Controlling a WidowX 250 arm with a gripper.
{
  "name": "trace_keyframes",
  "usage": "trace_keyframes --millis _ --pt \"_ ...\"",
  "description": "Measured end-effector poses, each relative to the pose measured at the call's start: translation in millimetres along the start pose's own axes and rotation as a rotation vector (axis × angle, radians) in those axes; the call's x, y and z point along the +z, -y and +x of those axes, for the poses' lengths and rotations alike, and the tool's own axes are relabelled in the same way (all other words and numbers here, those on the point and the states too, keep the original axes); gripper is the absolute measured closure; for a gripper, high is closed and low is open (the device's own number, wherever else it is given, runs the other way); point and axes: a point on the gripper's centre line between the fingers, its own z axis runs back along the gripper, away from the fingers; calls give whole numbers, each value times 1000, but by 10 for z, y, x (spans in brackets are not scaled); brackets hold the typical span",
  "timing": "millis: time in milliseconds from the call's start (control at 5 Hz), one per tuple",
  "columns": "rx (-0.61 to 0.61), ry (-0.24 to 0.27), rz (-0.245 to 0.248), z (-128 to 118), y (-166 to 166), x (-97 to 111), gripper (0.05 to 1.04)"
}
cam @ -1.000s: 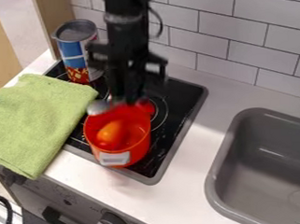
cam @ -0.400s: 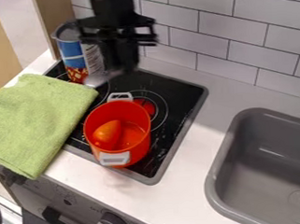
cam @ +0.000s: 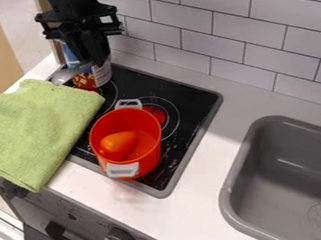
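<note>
While jaws (cam: 92, 62) grip spoon (cam: 66, 74), pot (cam: 127, 143) holds orange lump (cam: 117, 145) (rounded).

- Right of the pot (cam: 150, 161), open room is stretching over the cooktop (cam: 190, 97) and counter (cam: 214, 144).
- Left of it, a towel (cam: 39, 127) is lying close.
- Behind-left, a can (cam: 103, 73), gripper (cam: 94, 63) and spoon (cam: 65, 75) are obstructing.
- 2 handles (cam: 122, 169) are jutting from it.

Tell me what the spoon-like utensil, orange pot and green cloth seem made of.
Utensil: probably metal, from its grey, faintly shiny end. Orange pot: smooth; plastic or enamelled metal, its even colour fits either. Green cloth: matte, likely terry fabric, given its fuzzy nap.
</note>
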Motion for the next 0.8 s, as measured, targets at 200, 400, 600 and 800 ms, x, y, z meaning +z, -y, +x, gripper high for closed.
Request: trace_keyframes --millis 200,400,600,800 --pt "-103 43 -8 96 -80 -113 922" --pt "-77 85 -7 167 -154 -167 922" --pt "102 105 -8 228 -31 -187 922" --pt "140 109 -59 184 356 -157 922"
